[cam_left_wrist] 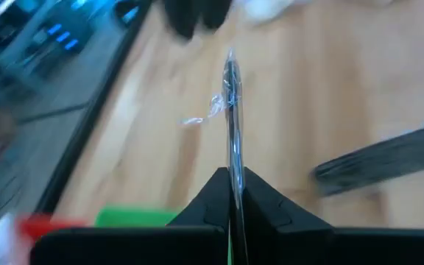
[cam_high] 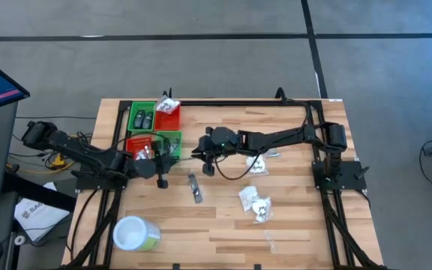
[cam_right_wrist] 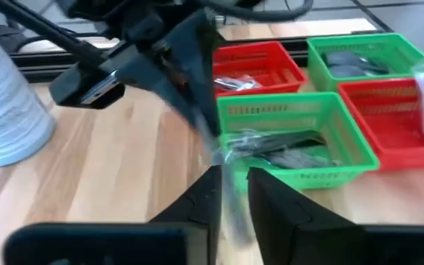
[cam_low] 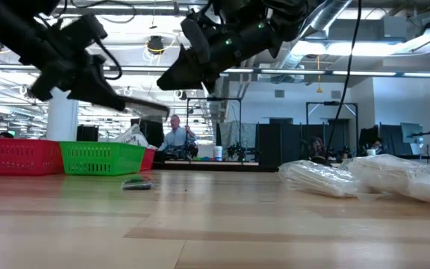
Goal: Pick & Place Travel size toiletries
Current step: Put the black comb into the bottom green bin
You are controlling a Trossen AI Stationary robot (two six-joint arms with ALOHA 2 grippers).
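I am seeing my left gripper [cam_left_wrist: 232, 193] closing tight on a slim clear-wrapped tube [cam_left_wrist: 231, 110], which is sticking straight out past its fingertips, lifted off the table [cam_high: 291, 225]. My right gripper [cam_right_wrist: 233, 193] is sitting with its jaws a narrow gap apart just above the far end of that same tube, clear of it. Just beyond the right jaws a green bin [cam_right_wrist: 293, 118] is holding more dark tubes, a red bin [cam_right_wrist: 260, 62] behind it another wrapped piece, a further green bin [cam_right_wrist: 363, 51] grey bottles. White packets [cam_high: 255, 202] are lying well apart. I am reading no labels.
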